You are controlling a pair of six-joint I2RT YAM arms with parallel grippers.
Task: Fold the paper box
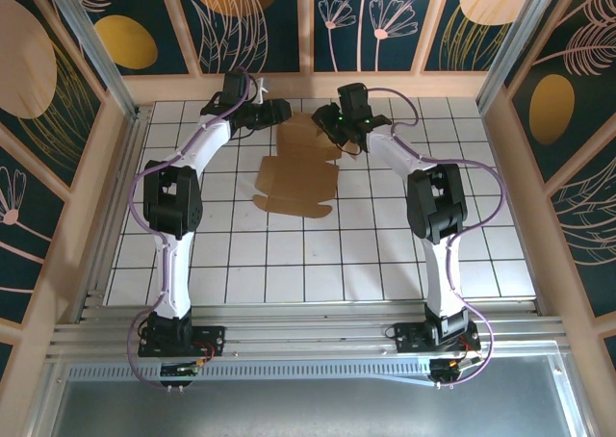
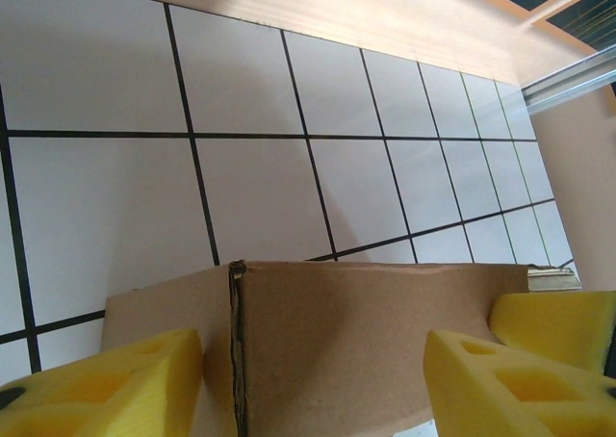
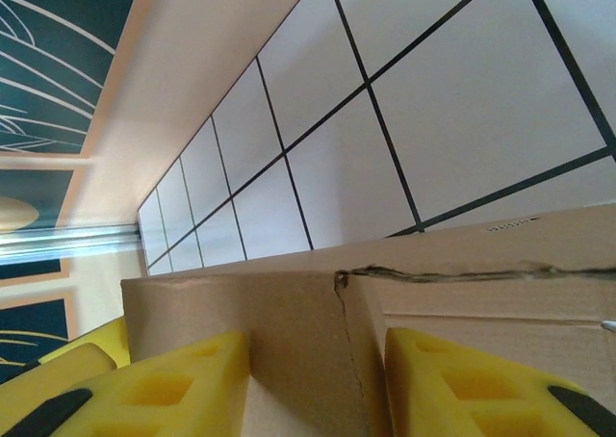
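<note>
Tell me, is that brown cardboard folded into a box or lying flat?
Mostly spread: the paper box lies open on the table, only its far flaps standing up.

The scene was lit brightly and evenly from overhead. In the top view, only faint, soft shadows were cast on the white tiled table (image 1: 318,264) beneath the arms. In the left wrist view the wooden wall (image 2: 385,13) was washed pale by light, and a glint was caught on the metal rail (image 2: 568,83). The black grid lines were bent slightly toward the frame edges in both wrist views. The yellow pads (image 2: 96,384) (image 3: 164,389), closest to the lenses, were rendered soft, while the surface of the paper box (image 2: 366,350) was kept fairly sharp.
</note>
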